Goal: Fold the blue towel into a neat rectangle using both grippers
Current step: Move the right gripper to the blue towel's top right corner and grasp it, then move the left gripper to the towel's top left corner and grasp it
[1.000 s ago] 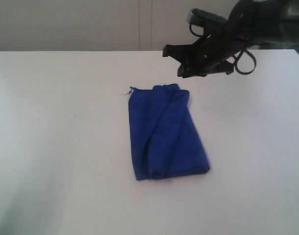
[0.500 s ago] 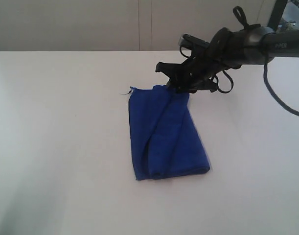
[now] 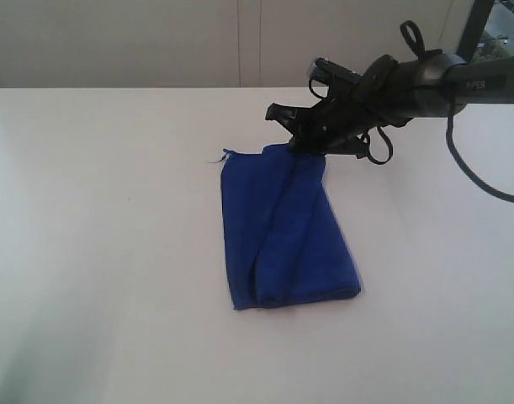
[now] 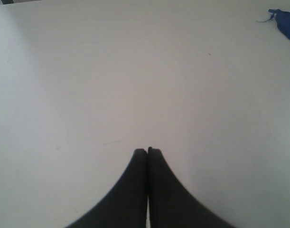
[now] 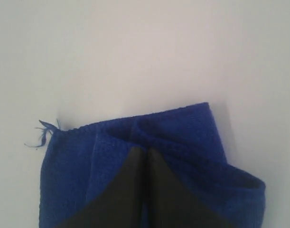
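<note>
Finds the blue towel point(image 3: 282, 227) flat on the table point(image 3: 113, 252), about mid-table, folded into a long strip. Long axis running away from the exterior camera, loose thread at the far left corner. Puts the right gripper point(image 5: 145, 150) low at the far short edge, tips over the bunched middle fold, jaws pressed together; cannot tell whether any cloth sits pinched between. Places the left gripper point(image 4: 148, 151) well apart over bare table, jaws likewise closed, on nothing. Probably calls for the right arm, much the nearer, to draw that far edge along the long axis toward the near edge.
</note>
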Controlling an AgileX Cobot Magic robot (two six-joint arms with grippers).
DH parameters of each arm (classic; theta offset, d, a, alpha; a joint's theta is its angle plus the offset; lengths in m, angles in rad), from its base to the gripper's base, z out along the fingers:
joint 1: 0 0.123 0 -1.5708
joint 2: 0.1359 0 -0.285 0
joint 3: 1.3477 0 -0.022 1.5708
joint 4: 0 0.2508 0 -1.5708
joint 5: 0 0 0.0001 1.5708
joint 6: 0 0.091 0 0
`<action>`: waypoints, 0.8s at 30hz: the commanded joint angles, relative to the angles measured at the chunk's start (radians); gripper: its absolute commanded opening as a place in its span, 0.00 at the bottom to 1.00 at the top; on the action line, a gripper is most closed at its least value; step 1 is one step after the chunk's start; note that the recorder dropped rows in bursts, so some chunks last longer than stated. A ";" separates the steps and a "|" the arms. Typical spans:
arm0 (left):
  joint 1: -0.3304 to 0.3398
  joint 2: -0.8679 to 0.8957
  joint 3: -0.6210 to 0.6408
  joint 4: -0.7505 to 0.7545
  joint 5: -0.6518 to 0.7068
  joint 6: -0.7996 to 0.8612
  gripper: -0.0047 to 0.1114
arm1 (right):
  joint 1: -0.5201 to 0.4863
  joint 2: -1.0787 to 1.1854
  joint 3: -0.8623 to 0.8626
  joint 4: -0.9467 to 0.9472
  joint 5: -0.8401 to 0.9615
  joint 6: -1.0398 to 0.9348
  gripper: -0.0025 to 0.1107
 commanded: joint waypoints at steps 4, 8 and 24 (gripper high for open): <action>0.003 -0.005 0.005 -0.004 -0.002 -0.006 0.04 | -0.032 -0.140 -0.010 -0.184 0.124 -0.017 0.02; 0.003 -0.005 0.005 -0.004 -0.002 -0.006 0.04 | -0.034 -0.168 -0.010 -0.344 0.225 -0.017 0.02; 0.003 -0.005 0.005 -0.004 -0.002 -0.006 0.04 | -0.034 -0.162 -0.010 -0.361 0.223 -0.017 0.02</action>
